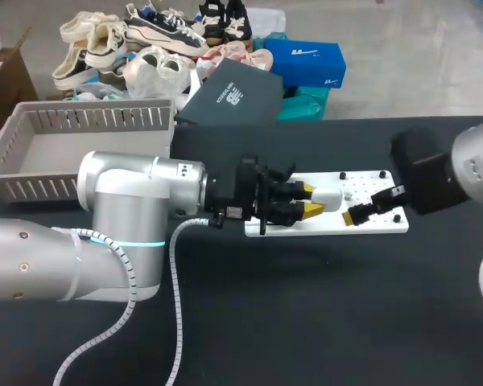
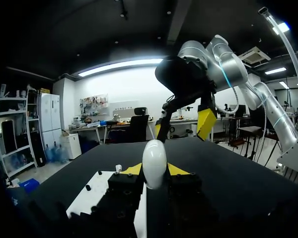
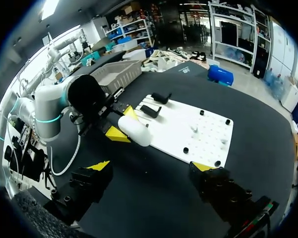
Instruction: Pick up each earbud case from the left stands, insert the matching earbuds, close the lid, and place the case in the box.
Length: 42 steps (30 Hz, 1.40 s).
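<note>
Probably light and slippery, the glossy white oval earbud case (image 2: 154, 161) sits pinched mid-body in the left gripper (image 1: 309, 200); the right gripper (image 3: 151, 166) gapes empty.

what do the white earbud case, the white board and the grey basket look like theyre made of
The earbud case looks like glossy hard plastic: a smooth rounded shell with a soft sheen. The board is a rigid, matte white sheet, plastic or painted, I cannot tell which. The basket seems moulded grey plastic, given its slotted walls.
</note>
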Each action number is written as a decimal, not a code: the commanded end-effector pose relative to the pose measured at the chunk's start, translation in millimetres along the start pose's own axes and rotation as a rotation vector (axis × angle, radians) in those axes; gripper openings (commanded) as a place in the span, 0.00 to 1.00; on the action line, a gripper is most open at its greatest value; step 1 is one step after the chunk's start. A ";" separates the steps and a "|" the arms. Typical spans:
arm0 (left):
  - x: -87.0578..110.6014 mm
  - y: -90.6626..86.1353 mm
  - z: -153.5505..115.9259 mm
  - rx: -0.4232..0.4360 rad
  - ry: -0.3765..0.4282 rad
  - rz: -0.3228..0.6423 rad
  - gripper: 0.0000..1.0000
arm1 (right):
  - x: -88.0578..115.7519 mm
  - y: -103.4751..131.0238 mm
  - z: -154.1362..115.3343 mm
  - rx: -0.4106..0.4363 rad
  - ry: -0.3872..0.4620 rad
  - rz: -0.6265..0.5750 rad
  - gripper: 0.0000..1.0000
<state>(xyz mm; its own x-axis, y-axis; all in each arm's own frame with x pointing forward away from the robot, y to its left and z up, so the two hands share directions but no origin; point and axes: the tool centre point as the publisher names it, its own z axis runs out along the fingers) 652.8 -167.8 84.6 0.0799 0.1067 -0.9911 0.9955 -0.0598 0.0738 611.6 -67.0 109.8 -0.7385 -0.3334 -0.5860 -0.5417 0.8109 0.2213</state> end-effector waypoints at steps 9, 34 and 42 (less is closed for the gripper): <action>1.0 1.8 0.8 0.003 -0.001 0.000 0.00 | -12.9 -1.5 18.6 0.050 0.014 0.008 1.00; 1.0 1.8 0.8 0.003 -0.001 0.000 0.00 | -23.4 -8.6 31.3 0.080 0.021 0.030 1.00; 1.0 1.8 0.8 0.003 -0.001 0.000 0.00 | -24.4 -9.7 31.4 0.088 0.019 0.037 1.00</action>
<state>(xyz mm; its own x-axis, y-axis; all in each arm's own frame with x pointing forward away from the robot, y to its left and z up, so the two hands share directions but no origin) 652.9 -167.8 84.7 0.0799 0.1068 -0.9911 0.9955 -0.0600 0.0738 648.4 -53.6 98.5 -0.7672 -0.3141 -0.5592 -0.4824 0.8572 0.1804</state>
